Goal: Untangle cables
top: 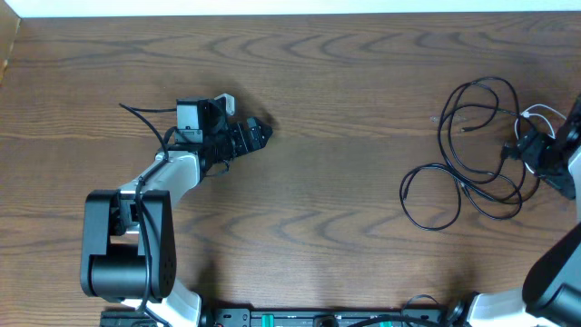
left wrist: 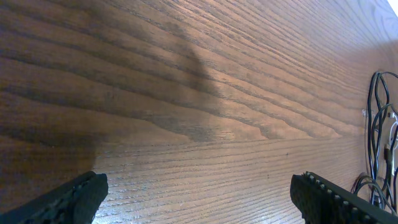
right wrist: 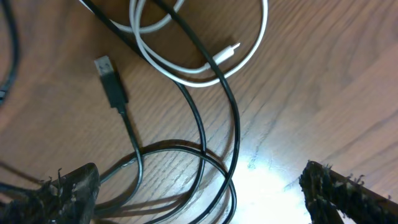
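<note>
- Table (top: 345,182); dark wood-grain top; carries everything listed below.
- Left arm (top: 127,245); black base at the near-left of the table; white link reaching up and to the right, toward the middle of the top.
- Right arm (top: 558,272); enters at the near-right corner; runs up along the right edge and is partly cut off by the overhead view.
- Black cables (top: 465,184); several thin cords in loose overlapping loops on the right part of the table; well apart from the left arm; seen at the far right edge of the left wrist view (left wrist: 373,124); in the right wrist view, two cords (right wrist: 235,118) curve down side by side and cross under a lower loop.
- White cable (top: 537,113); one thin cord, looped at the upper right of the tangle, just beside the right arm's end; in the right wrist view (right wrist: 186,79) it lies in a curve crossed by the black cords.
- Left gripper (top: 259,134); jaws wide apart and holding nothing; only bare wood lies between the fingers (left wrist: 199,193).
- Right gripper (top: 531,150); over the right side of the tangle; jaws wide apart with nothing clamped; black loops pass between the fingers (right wrist: 199,180); whether the fingers touch the cords cannot be told.
- Black USB plug (right wrist: 111,87); flat on the wood, left of the two black cords; its cord leads down toward the lower loop.
- White plug end (right wrist: 227,53); small tip lying inside the white curve, right beside a black cord.
</note>
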You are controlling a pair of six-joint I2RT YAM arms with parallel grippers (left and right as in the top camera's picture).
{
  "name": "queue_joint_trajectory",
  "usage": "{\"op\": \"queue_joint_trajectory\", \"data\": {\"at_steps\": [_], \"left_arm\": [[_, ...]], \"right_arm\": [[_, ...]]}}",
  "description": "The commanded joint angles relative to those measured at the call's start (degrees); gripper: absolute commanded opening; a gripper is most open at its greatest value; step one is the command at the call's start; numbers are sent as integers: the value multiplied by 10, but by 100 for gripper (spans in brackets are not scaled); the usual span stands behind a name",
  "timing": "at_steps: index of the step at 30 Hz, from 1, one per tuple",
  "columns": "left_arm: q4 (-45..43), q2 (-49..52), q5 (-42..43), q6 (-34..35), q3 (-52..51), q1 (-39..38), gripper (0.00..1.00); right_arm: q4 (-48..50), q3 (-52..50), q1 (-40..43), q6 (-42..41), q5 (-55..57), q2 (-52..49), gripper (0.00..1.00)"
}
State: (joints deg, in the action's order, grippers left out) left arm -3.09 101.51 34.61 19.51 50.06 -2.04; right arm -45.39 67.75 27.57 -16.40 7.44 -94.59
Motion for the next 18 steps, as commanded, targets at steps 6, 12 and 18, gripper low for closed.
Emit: {"op": "queue_joint_trajectory", "data": {"at_steps": [6, 12, 18], "left_arm": [[0, -3, 3, -3, -2, -1, 100], [0, -3, 3, -3, -2, -1, 100], [0, -3, 3, -3, -2, -1, 100]], "right_arm": [[-1, -2, 1, -7, 3, 128, 99], [-1, -2, 1, -7, 3, 230, 99], [-3, -2, -19, -7, 3, 283, 99]]}}
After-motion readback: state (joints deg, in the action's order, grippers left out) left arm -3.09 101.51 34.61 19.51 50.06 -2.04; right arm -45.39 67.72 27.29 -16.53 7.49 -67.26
